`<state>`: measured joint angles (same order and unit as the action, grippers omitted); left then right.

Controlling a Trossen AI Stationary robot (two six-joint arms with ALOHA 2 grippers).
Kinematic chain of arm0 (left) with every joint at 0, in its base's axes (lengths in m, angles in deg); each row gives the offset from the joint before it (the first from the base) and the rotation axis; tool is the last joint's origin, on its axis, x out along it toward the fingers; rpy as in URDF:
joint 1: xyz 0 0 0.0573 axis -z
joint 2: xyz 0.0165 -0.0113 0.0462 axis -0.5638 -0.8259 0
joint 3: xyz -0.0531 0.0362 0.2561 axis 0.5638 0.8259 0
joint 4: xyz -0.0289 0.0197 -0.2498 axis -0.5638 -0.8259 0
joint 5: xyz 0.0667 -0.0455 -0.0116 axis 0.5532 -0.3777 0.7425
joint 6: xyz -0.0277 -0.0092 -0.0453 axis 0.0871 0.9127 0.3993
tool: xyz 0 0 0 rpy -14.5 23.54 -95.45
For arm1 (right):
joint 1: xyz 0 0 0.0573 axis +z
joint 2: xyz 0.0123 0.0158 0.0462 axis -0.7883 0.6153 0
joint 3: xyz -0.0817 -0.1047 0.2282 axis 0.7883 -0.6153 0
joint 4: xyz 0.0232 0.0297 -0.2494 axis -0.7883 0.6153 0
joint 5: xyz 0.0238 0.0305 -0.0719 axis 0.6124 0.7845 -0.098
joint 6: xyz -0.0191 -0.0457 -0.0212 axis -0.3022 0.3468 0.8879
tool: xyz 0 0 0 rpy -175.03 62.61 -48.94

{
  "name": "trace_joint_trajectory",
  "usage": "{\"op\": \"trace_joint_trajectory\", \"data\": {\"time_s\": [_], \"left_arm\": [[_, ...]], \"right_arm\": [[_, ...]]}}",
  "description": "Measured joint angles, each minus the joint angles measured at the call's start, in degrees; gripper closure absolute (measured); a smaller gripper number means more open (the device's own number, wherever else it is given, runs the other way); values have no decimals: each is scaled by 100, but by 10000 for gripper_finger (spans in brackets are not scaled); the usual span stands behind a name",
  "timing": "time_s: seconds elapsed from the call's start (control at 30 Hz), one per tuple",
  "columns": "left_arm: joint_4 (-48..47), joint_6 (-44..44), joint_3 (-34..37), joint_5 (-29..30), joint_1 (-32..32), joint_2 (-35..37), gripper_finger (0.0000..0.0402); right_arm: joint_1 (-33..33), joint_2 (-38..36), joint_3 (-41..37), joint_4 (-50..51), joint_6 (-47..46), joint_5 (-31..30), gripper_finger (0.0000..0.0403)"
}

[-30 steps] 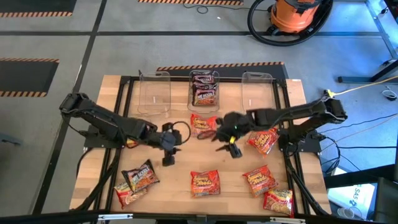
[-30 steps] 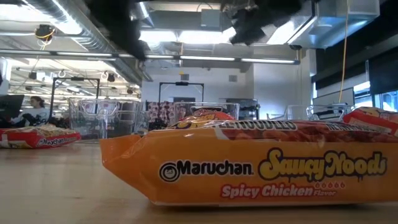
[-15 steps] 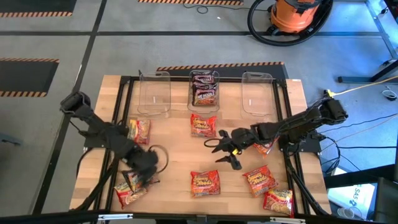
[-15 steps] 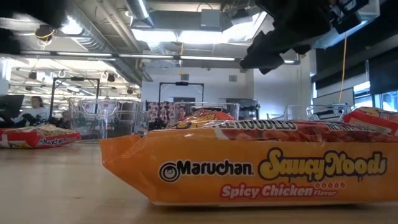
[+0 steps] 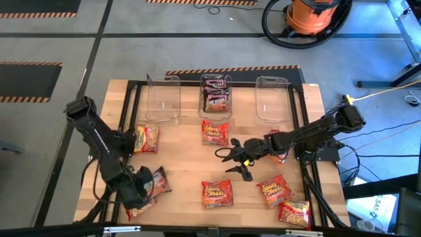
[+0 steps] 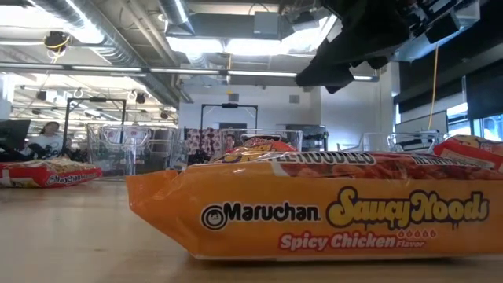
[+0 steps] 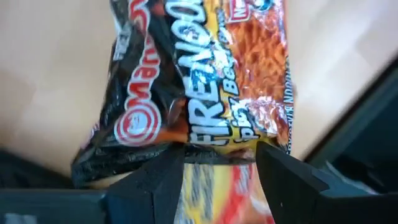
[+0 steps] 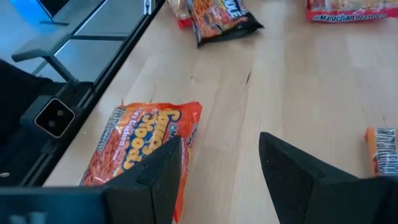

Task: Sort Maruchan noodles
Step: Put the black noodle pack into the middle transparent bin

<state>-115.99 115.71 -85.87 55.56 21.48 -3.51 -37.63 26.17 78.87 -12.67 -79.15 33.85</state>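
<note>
Three clear tubs at 12 o'clock, only the middle tub (image 5: pixel 216 94) has dark packets in it.
Left gripper (image 5: pixel 142 189) open over a black Fire packet (image 7: pixel 186 93) at 7 o'clock; right gripper (image 5: pixel 238 160) open mid-table, holding nothing.

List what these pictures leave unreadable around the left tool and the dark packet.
- High view: the left tool is hidden under its own arm.
- Left wrist view: whether it grips the dark packet is unclear; the packet's far end is cut off.
- Low view: the orange packet blocks the table behind it.
</note>
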Motion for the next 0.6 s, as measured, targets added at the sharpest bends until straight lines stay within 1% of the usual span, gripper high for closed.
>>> {"op": "trace_joint_trajectory", "data": {"time_s": [0.1,0.17,0.2,0.27,0.37,0.43,0.47,0.6], "left_arm": [[162,-172,330,30,-196,-1,209],[249,-445,552,192,-364,-1,209],[276,-632,652,377,-457,-1,209],[298,-1023,817,925,-679,-1,209],[526,-1671,989,1714,-1093,-1,209],[1053,-2205,1185,2138,-1365,1,209],[1478,-2535,1329,2330,-1513,-4,209],[3402,-3821,1894,2628,-2099,-87,209]], "right_arm": [[0,177,0,-185,-83,2,210],[0,255,0,-186,-87,2,210],[0,305,0,-200,-87,-2,210],[-12,373,-1,-192,-87,-22,210],[-15,465,0,-508,-159,-42,210],[-15,530,0,-766,-223,-32,210],[-15,546,-2,-832,-229,-7,210],[-15,600,0,-1053,-219,-178,210]]}}
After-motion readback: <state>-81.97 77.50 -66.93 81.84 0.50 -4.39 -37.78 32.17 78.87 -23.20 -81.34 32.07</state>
